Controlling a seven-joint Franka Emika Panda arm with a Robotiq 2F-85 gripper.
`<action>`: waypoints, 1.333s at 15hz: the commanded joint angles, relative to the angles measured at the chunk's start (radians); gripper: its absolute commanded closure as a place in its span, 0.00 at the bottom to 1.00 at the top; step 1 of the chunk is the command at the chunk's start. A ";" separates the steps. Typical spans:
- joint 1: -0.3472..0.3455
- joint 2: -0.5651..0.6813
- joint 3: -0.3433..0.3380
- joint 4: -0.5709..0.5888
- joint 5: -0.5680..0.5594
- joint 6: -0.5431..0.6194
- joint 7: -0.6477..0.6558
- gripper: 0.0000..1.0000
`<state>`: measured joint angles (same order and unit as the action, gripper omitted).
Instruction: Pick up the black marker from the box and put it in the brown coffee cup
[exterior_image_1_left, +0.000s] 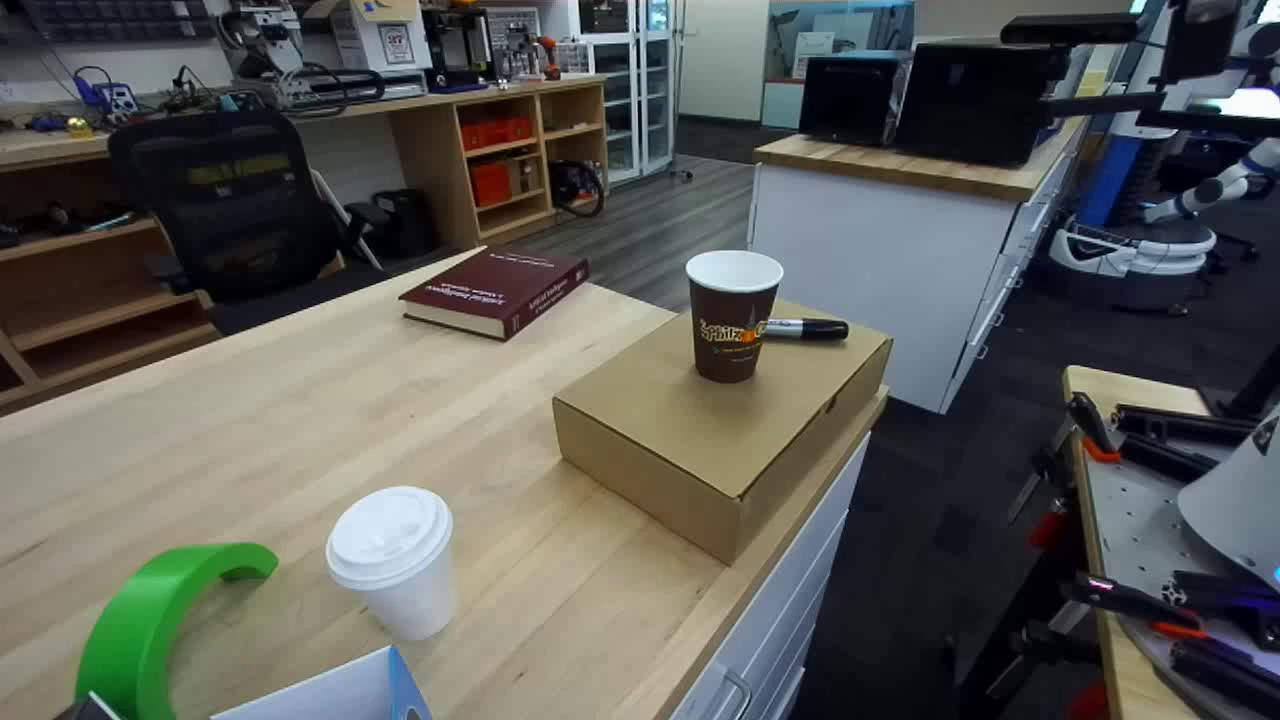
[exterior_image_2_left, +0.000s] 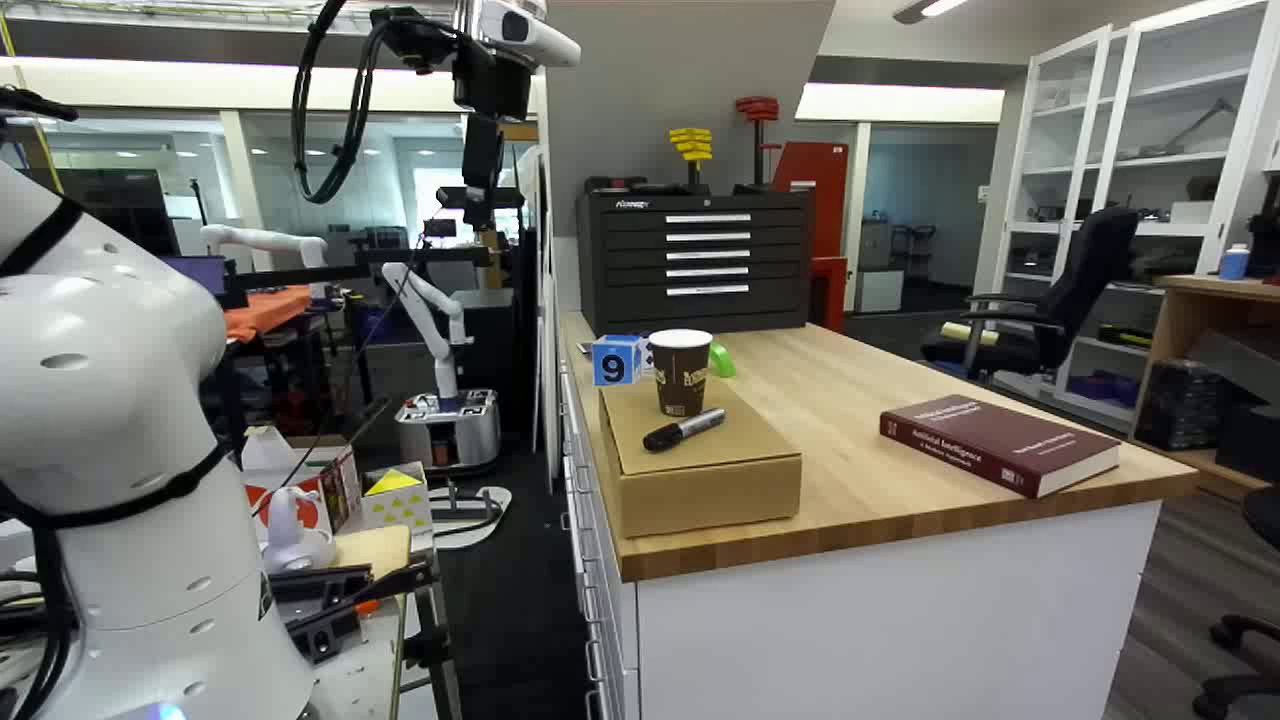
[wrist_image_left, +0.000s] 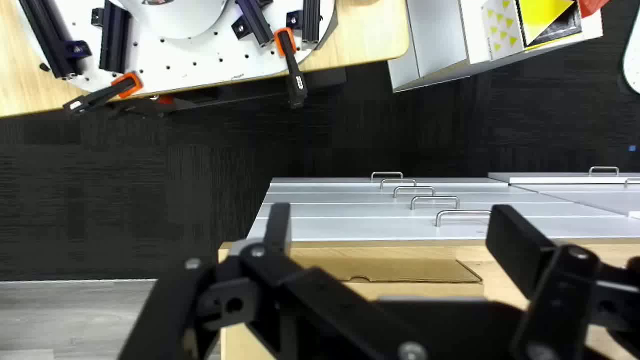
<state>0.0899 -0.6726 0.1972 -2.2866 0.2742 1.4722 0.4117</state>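
Jaws, wrist view: spread way apart with a big gap between the two sides, holding nothing, and neither side looks to be touching anything
Behind the jaws: a strip of the box (wrist_image_left: 415, 270), the rest mostly blocked, plus some pale drawers (wrist_image_left: 340, 212)
Brown coffee cup (exterior_image_1_left: 735, 318): in an exterior view it's standing upright on top of the box
Black marker (exterior_image_1_left: 812, 329): lying on the box too, cap showing, other end out of sight behind the cup
Bench (exterior_image_1_left: 480, 420): has the box near its edge; dark red book (exterior_image_1_left: 497, 290), white lidded cup (exterior_image_1_left: 398, 565) and green arch (exterior_image_1_left: 140, 605) all sit apart from it
Arm (exterior_image_2_left: 110, 320): in an exterior view, the jaws hang high off the end of it, well apart from cup and marker; seen side-on, so can't read the gap here
Marker and cup, same view: just beside each other, can't tell if touching
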 joint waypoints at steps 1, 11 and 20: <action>-0.017 -0.001 0.011 0.003 0.006 -0.005 -0.008 0.00; -0.018 0.003 0.015 0.003 -0.005 0.008 -0.021 0.00; -0.015 0.084 0.006 0.015 -0.165 0.140 -0.160 0.00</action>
<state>0.0854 -0.6333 0.2053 -2.2865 0.1590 1.5611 0.3026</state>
